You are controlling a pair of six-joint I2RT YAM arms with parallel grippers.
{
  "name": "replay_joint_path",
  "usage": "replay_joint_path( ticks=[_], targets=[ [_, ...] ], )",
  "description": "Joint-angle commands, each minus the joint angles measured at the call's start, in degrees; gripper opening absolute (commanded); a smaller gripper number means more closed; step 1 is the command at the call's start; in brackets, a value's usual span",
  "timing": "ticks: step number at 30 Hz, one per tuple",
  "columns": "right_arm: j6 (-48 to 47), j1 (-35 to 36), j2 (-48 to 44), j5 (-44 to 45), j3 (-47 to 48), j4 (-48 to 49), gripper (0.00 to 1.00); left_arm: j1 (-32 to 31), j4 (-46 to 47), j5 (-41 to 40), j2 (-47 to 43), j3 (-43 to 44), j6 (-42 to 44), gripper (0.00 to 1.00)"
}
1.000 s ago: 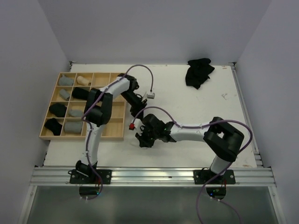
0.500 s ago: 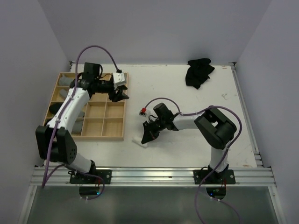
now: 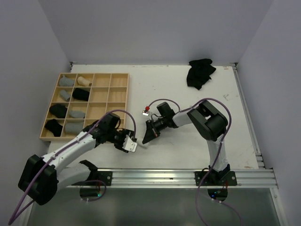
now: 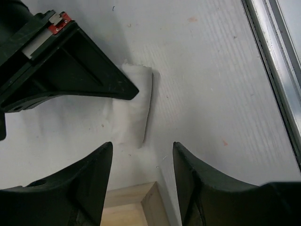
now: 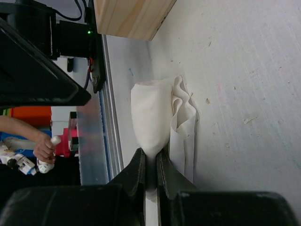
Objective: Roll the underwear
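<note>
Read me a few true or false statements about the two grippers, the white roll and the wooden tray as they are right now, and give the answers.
1. The right gripper pinches one end of the white roll. True.
2. The left gripper is shut on the white roll. False: its fingers stand apart and the roll lies ahead of them, not between them.
3. A black cloth lies crumpled near the far right corner of the table. True.
4. Every compartment of the tray holds a roll. False: the rolls sit in its two left columns, and several compartments on the right are empty.
5. The white roll lies inside the tray. False: it lies on the table, outside the tray.
</note>
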Motion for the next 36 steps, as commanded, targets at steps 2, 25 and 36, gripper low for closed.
replay_joint_path(
  ticks=[2,25,36],
  targets=[
    [-6.48,0.45,6.36,16.69,-3.07,-7.14,0.00,-5.77,12.24,-5.33,0.29,-2.53,1.84,0.58],
    [-9.47,-0.07,1.71,21.69,1.14,-16.19,0.23,-14.84,5.32,-13.87,26.39,6.87,2.80,0.17],
    [-2.18,-15.00,-21.39,24.15,4.57,-18.22,0.38,-14.75,-7.16,-12.19,32.63,10.11,0.34,0.09]
  ],
)
